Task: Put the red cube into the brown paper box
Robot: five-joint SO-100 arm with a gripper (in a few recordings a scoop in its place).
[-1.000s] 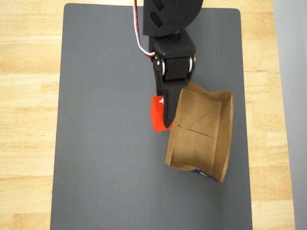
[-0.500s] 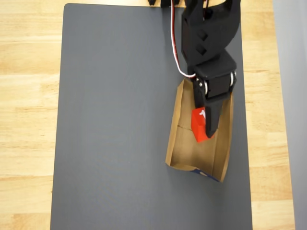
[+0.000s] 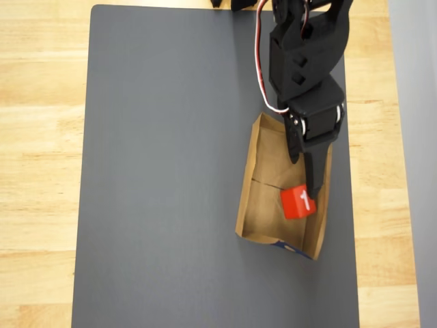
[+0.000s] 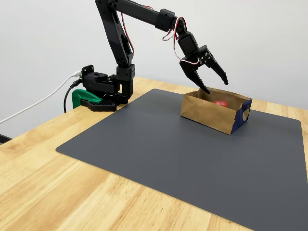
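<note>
The gripper [image 4: 213, 81] hangs over the box [image 3: 263, 205] with its jaws spread wide and nothing between them, which fits a release made above the box so the cube [image 3: 298, 202] would land inside. The cube is inside the box near the right wall, bright red, a white 1 facing up. Box and cube sit on a grey mat [image 3: 164, 171] on the tabletop [image 3: 41, 137].

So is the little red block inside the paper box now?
Yes, inside. The red cube is inside the brown paper box, and the gripper is open above it.
</note>
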